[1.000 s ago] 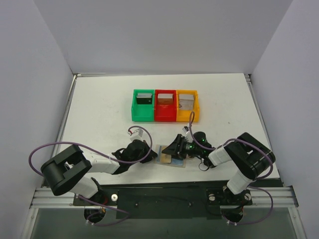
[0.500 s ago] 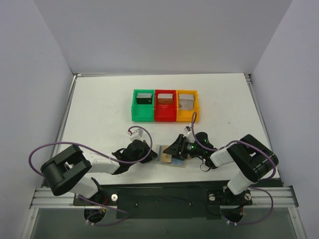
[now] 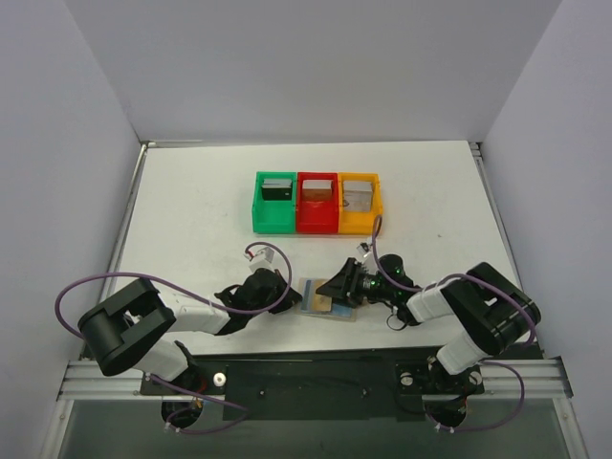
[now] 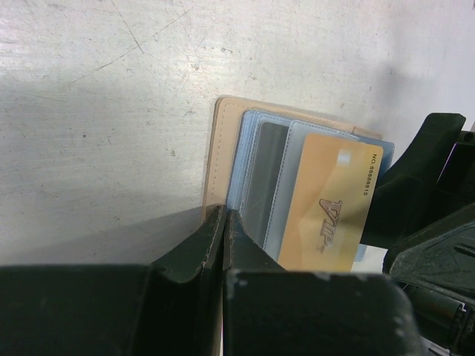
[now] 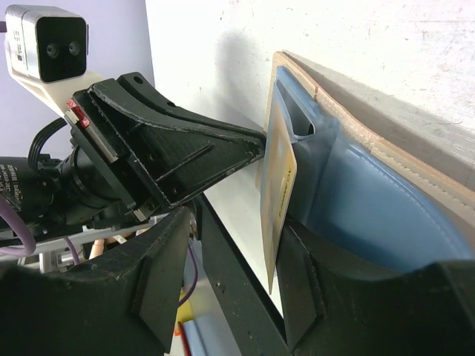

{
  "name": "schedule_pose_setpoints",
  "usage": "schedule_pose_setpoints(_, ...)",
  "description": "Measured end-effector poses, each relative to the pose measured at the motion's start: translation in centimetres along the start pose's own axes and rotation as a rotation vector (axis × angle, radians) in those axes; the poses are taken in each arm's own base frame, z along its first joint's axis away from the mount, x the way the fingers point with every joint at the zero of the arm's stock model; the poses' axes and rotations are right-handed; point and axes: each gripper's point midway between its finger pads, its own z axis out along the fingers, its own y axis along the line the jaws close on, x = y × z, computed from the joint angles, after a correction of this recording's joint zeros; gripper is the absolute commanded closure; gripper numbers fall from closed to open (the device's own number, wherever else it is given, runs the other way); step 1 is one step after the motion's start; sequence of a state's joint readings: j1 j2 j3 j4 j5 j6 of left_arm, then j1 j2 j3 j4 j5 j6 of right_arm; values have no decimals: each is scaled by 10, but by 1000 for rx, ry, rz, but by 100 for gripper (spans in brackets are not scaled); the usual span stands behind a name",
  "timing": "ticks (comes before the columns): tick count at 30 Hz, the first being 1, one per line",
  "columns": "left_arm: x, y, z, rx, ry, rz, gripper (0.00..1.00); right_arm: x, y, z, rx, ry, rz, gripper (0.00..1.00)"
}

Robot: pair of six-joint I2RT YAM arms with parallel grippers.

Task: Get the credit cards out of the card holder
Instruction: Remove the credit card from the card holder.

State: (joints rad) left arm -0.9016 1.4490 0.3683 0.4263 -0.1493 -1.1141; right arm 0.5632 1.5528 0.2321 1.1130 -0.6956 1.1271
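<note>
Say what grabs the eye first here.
A gold card sticks out of the tan wallet near the front edge of the table. The left fingers pinch the wallet's edge; the right fingers straddle the card. Farther back, green, red and orange bins sit in a row.

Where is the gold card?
In the left wrist view the gold card sticks partway out of the card holder, between the left gripper pinching the holder's edge and the right gripper, near the front of the table.

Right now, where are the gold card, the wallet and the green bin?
gold card [image 4: 326, 202]: left wrist view, printed face.
wallet [image 4: 223, 152]: left wrist view, tan left border.
green bin [image 3: 275, 223]: top external view, near wall.
</note>
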Motion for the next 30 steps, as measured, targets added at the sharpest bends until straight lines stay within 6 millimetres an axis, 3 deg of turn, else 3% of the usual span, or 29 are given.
schedule_pose_setpoints(17,-1,1,-1,-8,-3,0,100,0,-2,-7,11,-6,-2,58)
schedule_pose_setpoints(30,-1,5,-6,-27,2,4,100,9,-18,-11,67,19,-10,70)
